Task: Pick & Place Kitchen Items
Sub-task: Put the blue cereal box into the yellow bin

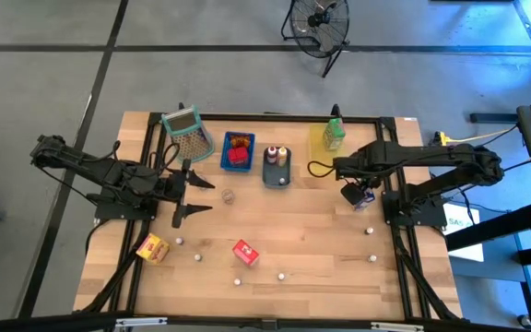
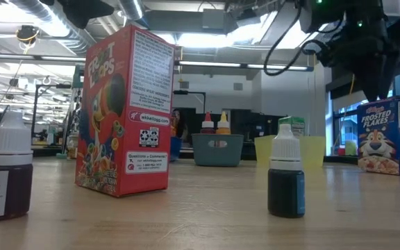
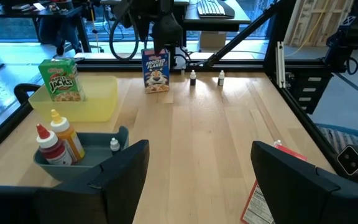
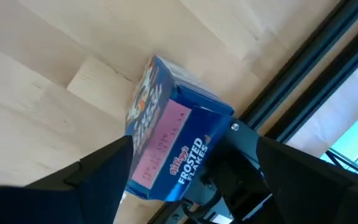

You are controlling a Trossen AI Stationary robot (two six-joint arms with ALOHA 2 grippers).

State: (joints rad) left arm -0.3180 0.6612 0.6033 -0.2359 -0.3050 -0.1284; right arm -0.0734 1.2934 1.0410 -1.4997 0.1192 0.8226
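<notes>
A blue Frosted Flakes carton (image 4: 166, 146) stands upright on its base near the table's right edge (image 2: 387, 135). My right gripper (image 4: 191, 155) hangs open just above it, pointing down, one finger on either side of its top; the low view shows the fingertips reaching the carton's top edge. My left gripper (image 1: 194, 198) waits open at mid-left, pointing across the table. A red carton (image 1: 245, 252) and a yellow-orange carton (image 1: 153, 247) sit near the front. A green carton (image 1: 334, 135) stands in the yellow tray (image 1: 319, 140).
Along the far side stand a mesh basket (image 1: 184, 134), a blue tray (image 1: 238, 162) and a grey tray (image 1: 277, 178) with sauce bottles. Several tiny white-capped bottles (image 1: 282, 275) dot the front half. The dark table frame (image 4: 303, 93) runs close beside the blue carton.
</notes>
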